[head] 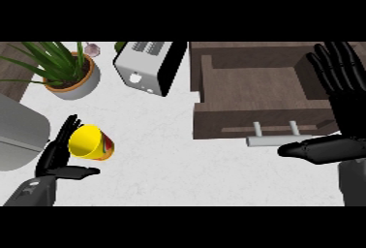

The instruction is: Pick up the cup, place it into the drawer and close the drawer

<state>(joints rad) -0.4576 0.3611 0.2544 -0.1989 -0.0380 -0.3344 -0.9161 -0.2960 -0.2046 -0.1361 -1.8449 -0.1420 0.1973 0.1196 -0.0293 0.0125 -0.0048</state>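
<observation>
Your left hand [53,160] at 8 o'clock: fingers straight, just beside left side of cup [91,141], thumb out below it; nothing pinched. Cup yellow, upright, on counter [172,164], well apart from drawer [250,89]. Drawer open at 2 o'clock, handle [275,139] toward you. Your right hand [349,118] at 3 o'clock by drawer's right edge, spread, fingers up. Toaster [146,65] at 12, plant [68,72] at 10.
</observation>
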